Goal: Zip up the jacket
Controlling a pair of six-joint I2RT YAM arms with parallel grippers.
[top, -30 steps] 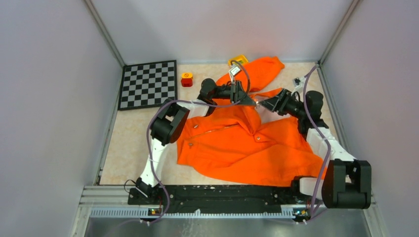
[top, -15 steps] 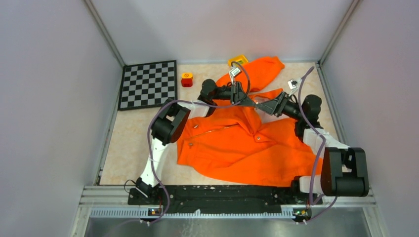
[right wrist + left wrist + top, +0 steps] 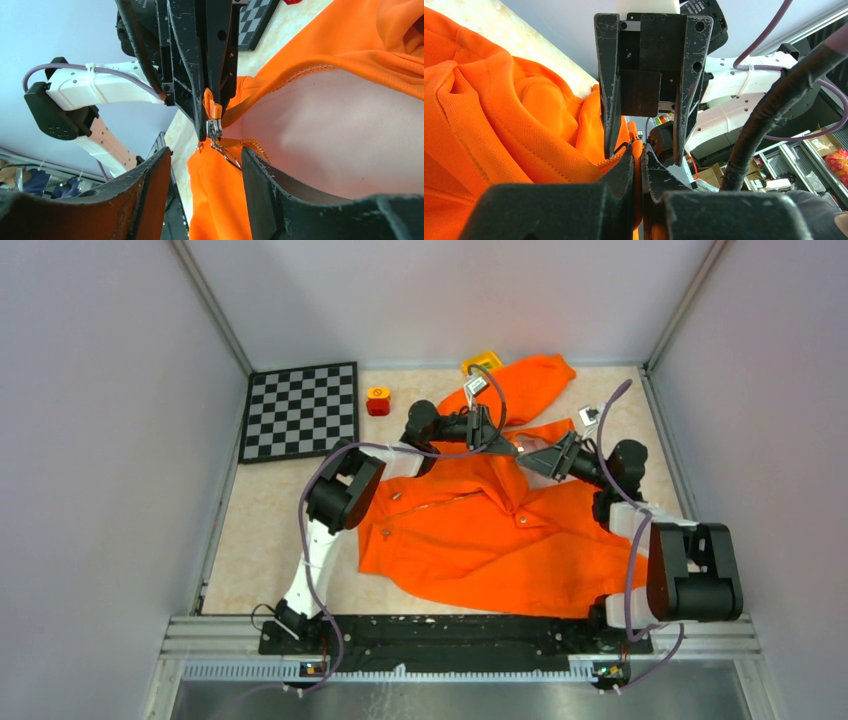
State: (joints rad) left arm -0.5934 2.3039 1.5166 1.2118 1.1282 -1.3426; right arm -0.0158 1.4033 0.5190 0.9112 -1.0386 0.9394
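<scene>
Looking at the top view, you see the orange jacket (image 3: 480,530) spread over the middle of the table (image 3: 270,540), with one sleeve reaching toward the upper centre of the frame. Your left gripper (image 3: 503,446) and right gripper (image 3: 530,454) meet tip to tip at the jacket's upper edge, just right of centre. In the left wrist view, your left fingers (image 3: 624,170) are pinched tight on the orange zipper edge. In the right wrist view, the silver zipper slider (image 3: 214,128) hangs just below that pinch at centre frame. Your right fingers (image 3: 150,190) stand wide apart and hold nothing, with the slider just ahead of their gap.
</scene>
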